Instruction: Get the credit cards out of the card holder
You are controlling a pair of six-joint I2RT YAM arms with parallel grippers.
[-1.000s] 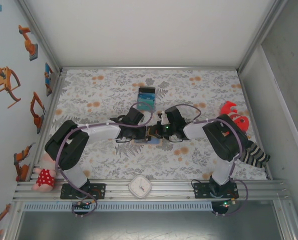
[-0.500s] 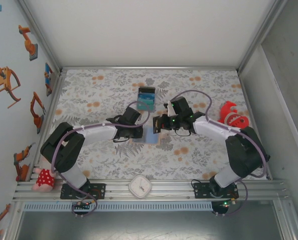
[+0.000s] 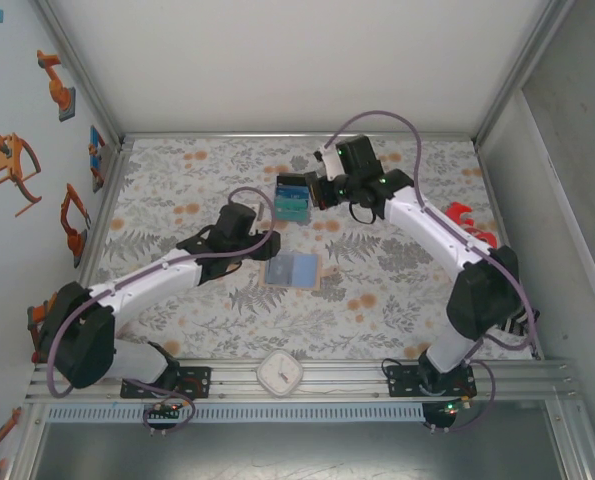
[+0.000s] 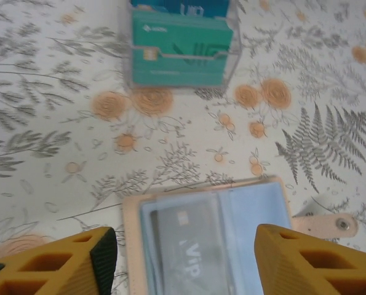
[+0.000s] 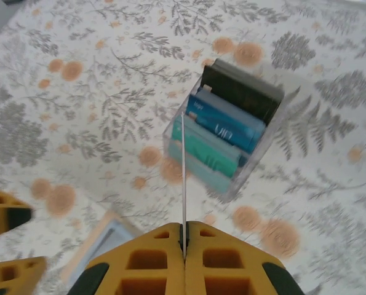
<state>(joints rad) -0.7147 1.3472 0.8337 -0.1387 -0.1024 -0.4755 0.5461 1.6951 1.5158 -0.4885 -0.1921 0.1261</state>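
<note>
The tan card holder (image 3: 292, 270) lies open on the flowered table, pale blue inner face up (image 4: 256, 215). A grey credit card (image 4: 189, 246) marked VIP sits in its left pocket. My left gripper (image 4: 186, 258) hovers well above the holder's far-left corner, open, nothing between its fingers (image 4: 66, 264); from above it (image 3: 267, 245) sits at the holder's left edge. My right gripper (image 5: 184, 243) is shut on a thin credit card (image 5: 183, 172), seen edge-on, held above the right edge of a clear box (image 5: 232, 132) of teal, blue and dark cards. From above, the right gripper (image 3: 314, 190) is beside that box (image 3: 293, 198).
A white round clock (image 3: 279, 373) rests on the front rail. A red toy (image 3: 467, 225) lies at the right wall. The left gripper's yellow fingers (image 5: 4, 215) show at the left edge of the right wrist view.
The left gripper has opened and lifted off the holder. The right gripper has lifted away toward the clear box with a card in it. The holder now lies alone, open.
</note>
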